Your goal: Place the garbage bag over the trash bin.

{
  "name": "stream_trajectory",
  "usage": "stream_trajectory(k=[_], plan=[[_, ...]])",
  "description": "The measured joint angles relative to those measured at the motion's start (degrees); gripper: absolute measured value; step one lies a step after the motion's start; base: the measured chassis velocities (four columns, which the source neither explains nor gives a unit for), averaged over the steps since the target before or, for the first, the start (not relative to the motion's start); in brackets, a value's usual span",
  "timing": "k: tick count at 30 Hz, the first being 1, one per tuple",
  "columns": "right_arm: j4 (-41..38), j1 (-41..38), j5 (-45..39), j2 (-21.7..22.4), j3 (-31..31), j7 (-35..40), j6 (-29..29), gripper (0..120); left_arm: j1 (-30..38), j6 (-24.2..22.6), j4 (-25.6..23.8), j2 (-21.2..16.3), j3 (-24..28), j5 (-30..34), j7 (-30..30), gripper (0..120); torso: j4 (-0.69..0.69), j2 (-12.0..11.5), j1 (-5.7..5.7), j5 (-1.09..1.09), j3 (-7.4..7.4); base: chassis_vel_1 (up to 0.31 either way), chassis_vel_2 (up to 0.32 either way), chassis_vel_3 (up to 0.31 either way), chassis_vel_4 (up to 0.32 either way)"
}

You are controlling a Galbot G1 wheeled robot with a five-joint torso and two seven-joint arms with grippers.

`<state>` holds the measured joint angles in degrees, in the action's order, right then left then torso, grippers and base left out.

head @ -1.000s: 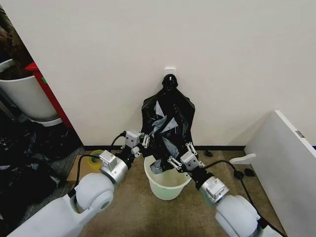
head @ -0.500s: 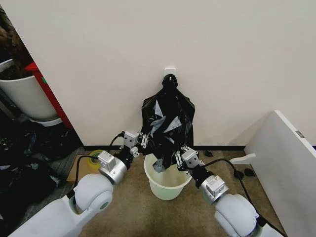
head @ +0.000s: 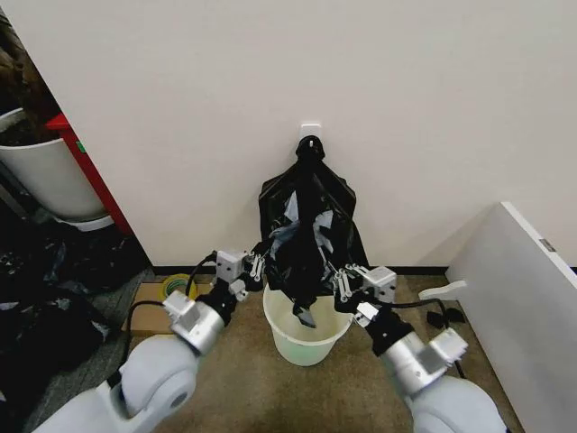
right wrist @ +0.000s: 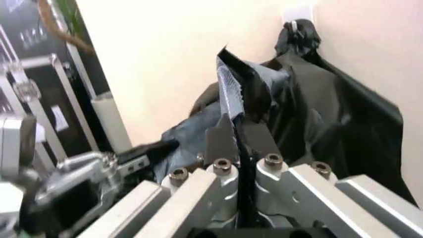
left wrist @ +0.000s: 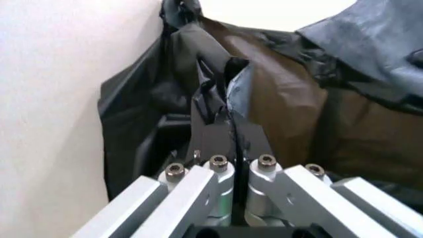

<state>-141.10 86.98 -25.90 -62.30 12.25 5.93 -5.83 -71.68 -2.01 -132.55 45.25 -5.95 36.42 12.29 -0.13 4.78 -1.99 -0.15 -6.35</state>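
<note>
**Thin pinches on a bag that hangs above the bin**

The garbage bag (head: 306,239) hangs against the wall from a hook (head: 310,144), its lower end dangling just into the mouth of the trash bin (head: 307,336), which stands on the floor below. The left gripper (head: 252,268) has its jaws clenched on a fold at the bag's left edge; the right gripper (head: 346,280) is clenched on a fold at its right edge. Both wrist views show only a narrow strip of film caught between the jaws.

The main risk, as I judge it, is slip: glossy thin plastic held by so little can pull free once the arms spread. Uneven pulling could tear the film or leave the mouth closed rather than opened round the rim. A snagged bag could also tip the light bin.
</note>
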Motion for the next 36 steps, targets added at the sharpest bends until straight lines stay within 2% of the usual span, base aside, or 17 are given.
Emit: stream_trajectory(k=[4, 7, 15, 27, 36], plan=[[-1.06, 4.66, -1.73, -1.65, 0.37, 0.63, 1.34, 0, -3.63, 0.72, -1.39, 0.08, -0.45, -0.58, -0.01, 0, 0.0, 0.0, 0.0, 0.0, 0.0, 0.0, 0.0, 0.0, 0.0], [0.27, 10.15, -0.88, -2.88, 0.15, -0.31, 4.72, 0, -5.11, 1.4, 0.18, 1.28, -0.31, -0.9, 0.26, 0, -0.01, 0.0, 0.0, 0.0, -0.01, 0.0, 0.0, 0.0, 0.0], [2.19, 13.83, 1.28, -3.52, -0.31, -1.41, 8.07, 0, -5.24, 2.02, 2.74, 2.23, 0.78, -1.13, 0.39, 0, -0.01, 0.0, 0.0, 0.0, -0.01, 0.0, 0.0, 0.0, 0.0], [6.3, 9.9, -1.22, -4.4, -0.34, -0.91, 8.8, 0, -2.44, 2.59, 7.37, 3.43, 2.39, -0.65, 0.12, 0, -0.01, 0.0, -0.01, 0.0, -0.01, 0.0, 0.0, 0.0, 0.0], [14.44, 6.48, -5.27, -6.25, -0.7, 2.54, 7.77, 0, -1.0, 3.55, 14.97, 7.23, 4.21, -1.13, -0.1, 0, 0.0, -0.01, -0.01, 0.01, -0.02, 0.0, 0.0, 0.0, 0.0]])
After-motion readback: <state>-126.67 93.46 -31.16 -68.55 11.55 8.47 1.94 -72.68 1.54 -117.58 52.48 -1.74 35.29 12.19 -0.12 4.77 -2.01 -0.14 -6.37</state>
